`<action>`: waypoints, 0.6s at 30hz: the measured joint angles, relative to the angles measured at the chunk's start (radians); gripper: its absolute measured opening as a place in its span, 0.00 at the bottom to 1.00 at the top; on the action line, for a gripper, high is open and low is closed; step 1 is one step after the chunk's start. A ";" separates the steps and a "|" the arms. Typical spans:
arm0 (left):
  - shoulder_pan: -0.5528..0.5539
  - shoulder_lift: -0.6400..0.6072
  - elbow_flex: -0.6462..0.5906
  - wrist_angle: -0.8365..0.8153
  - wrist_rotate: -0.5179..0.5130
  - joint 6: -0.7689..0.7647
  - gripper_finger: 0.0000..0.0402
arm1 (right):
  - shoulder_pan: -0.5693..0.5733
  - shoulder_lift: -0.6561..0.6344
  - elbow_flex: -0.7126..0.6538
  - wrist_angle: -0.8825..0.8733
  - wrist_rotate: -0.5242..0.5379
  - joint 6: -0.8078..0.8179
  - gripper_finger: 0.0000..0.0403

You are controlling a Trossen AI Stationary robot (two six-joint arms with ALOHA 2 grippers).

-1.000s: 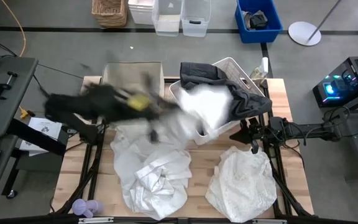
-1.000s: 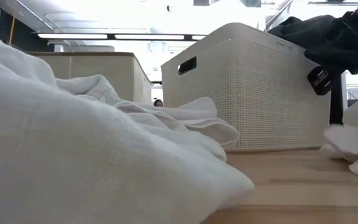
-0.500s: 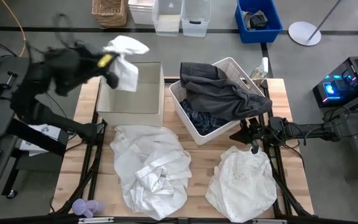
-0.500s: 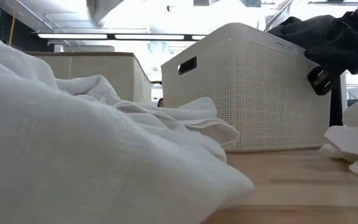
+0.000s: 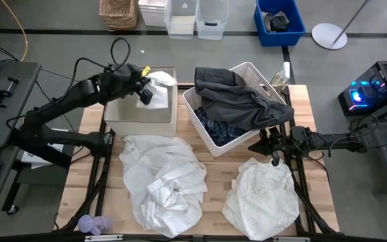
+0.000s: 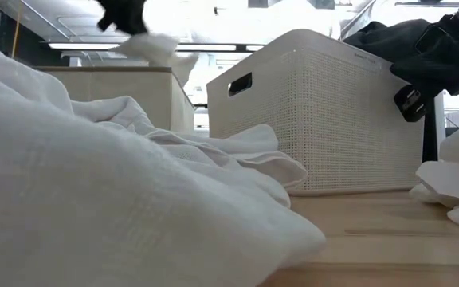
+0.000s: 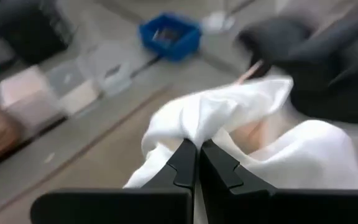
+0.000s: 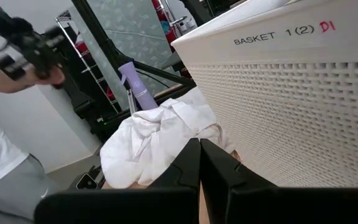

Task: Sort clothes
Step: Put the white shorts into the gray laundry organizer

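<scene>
White cloth [image 5: 154, 86], a small soft garment, hangs bunched from the left hand [image 5: 142, 79] just above the beige bin [image 5: 140, 113], over its far right corner. Left wrist view shows the fingers pressed together on a gathered fold of it [image 7: 229, 121], rest drooping loose. Judgement: light, limp, no stiffness, will sag and trail; a pinch on a bunched ridge holds better than a flat edge, and loose ends could catch on the bin rim.

Other clothes, placed against the bin: big white garment [image 5: 161, 183] crumpled on the counter [image 5: 215, 176] just in front of it; second white garment [image 5: 262, 196] farther right, near the counter's front; dark grey garment [image 5: 244, 101] draped over the white basket [image 5: 203, 128] right beside the bin, plaid fabric [image 5: 226, 131] showing beneath it inside the basket.

Right hand [image 5: 274, 149] waits right of the basket, well away from the bin, fingers closed together on nothing, by the second white garment.
</scene>
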 joint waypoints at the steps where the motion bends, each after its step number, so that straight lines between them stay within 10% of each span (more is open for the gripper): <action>1: 0.013 -0.002 -0.023 -0.022 -0.002 0.004 0.00 | 0.000 0.000 0.000 0.000 0.000 0.000 0.00; 18: 0.043 0.013 -0.144 -0.062 0.003 0.172 0.22 | 0.000 0.000 0.000 0.000 0.000 0.000 0.00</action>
